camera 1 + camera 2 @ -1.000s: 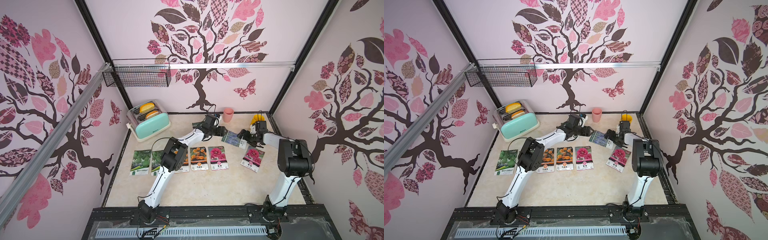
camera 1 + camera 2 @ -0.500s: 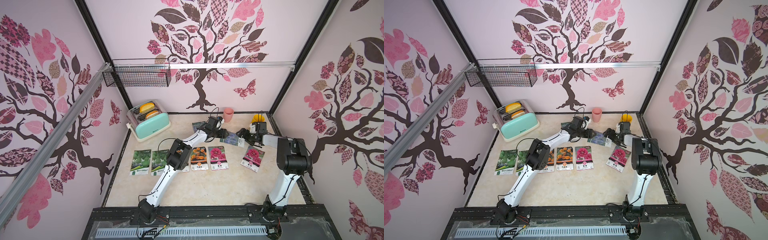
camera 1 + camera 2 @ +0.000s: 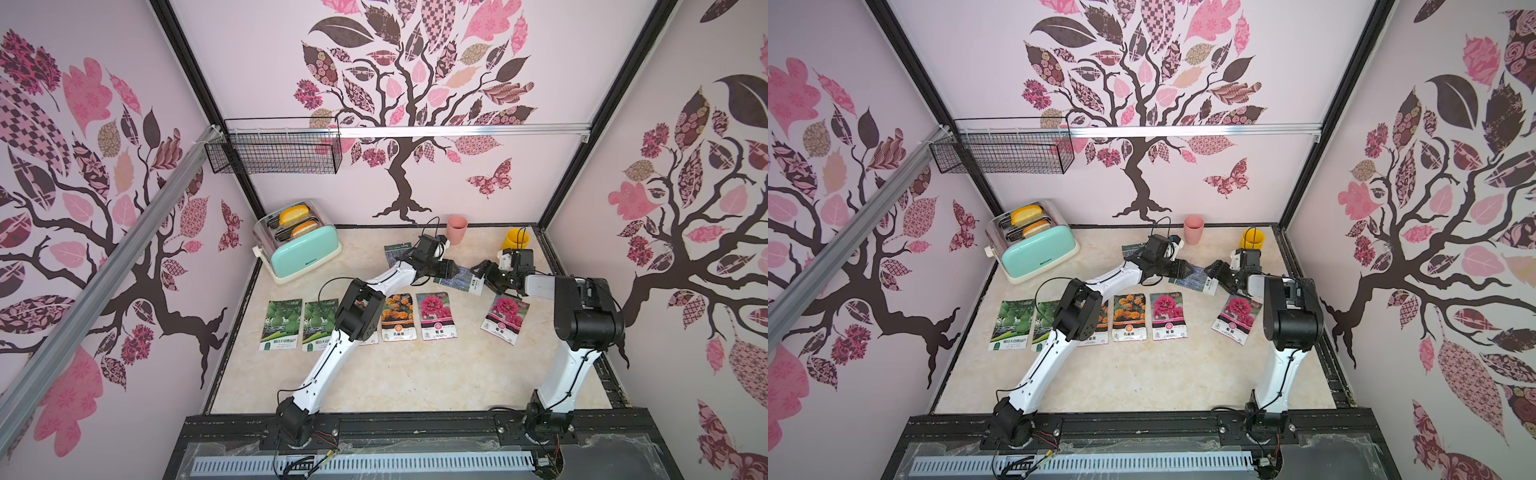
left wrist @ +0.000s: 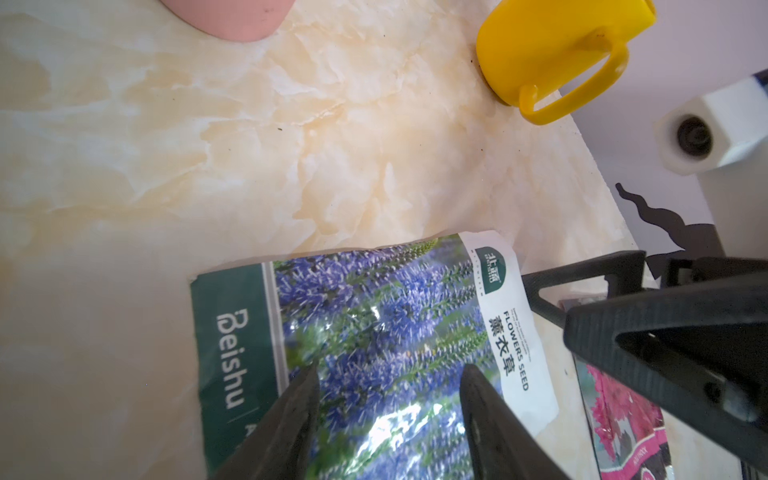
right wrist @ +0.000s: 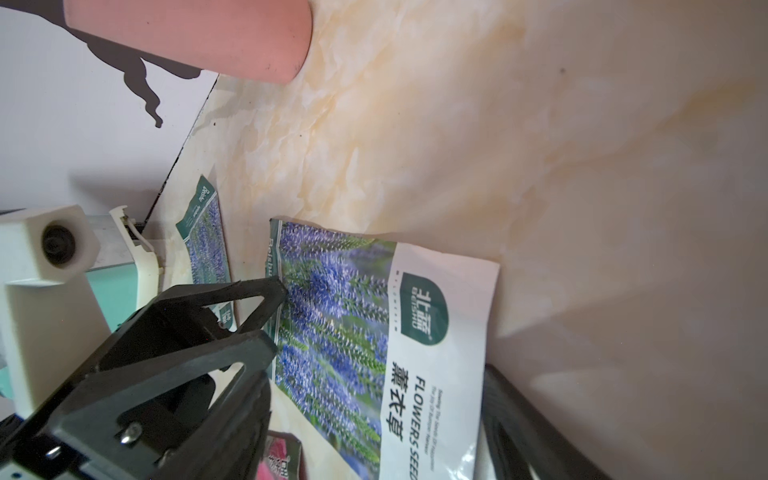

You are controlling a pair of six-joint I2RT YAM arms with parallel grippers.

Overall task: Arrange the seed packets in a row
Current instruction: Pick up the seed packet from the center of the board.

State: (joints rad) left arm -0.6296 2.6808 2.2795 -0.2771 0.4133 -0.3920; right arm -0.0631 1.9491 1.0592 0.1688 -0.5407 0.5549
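A purple lavender seed packet [image 3: 462, 279] lies between my two grippers near the back of the table, and its white label end looks raised. My left gripper [image 4: 390, 374] is open, and its fingertips [image 4: 305, 386] rest on the packet's picture face. My right gripper [image 3: 485, 276] is open around the label end [image 5: 440, 316]. Both of its fingers [image 5: 505, 403] show in the right wrist view. A second lavender packet [image 3: 395, 253] lies behind the left arm. Nearer the front are two gourd packets [image 3: 280, 320], two marigold packets [image 3: 398, 318], one half hidden by the arm, and two magenta packets [image 3: 435, 316], the right one [image 3: 505, 318] tilted.
A pink cup [image 3: 457, 229] and a yellow mug [image 3: 516, 240] stand by the back wall, close behind the grippers. A mint toaster [image 3: 301, 245] sits at the back left. A wire basket [image 3: 276, 145] hangs on the wall above it.
My left gripper has come down over the lavender packet. The right gripper's jaws have narrowed around the label end. The packet has slid a little to the left.
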